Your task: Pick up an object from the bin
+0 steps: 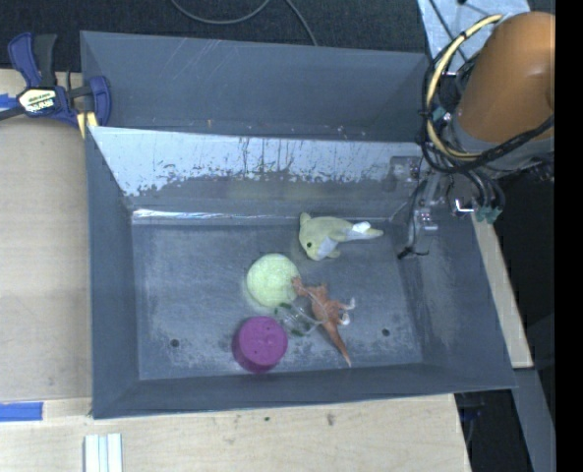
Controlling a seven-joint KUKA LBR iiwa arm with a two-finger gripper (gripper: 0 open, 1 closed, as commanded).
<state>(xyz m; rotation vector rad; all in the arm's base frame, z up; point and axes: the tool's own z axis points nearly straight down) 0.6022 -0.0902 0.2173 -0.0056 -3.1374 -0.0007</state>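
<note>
Five things mid-frame: yellow toy [322, 235] nearest gripper [415, 236] at right wall [458, 293]; ball [271, 279], purple disc [260, 343], orange lizard [328, 313], small clear piece below. Gripper open or closed: cannot tell. Risk: descending here hits right wall, grabs nothing

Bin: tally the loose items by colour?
Pale yellow: 1, soft toy
Light green: 1, ball
Purple: 1, round piece
Orange: 1, toy lizard
Clear: 1, small piece, hard to make out
Total: 5
</note>
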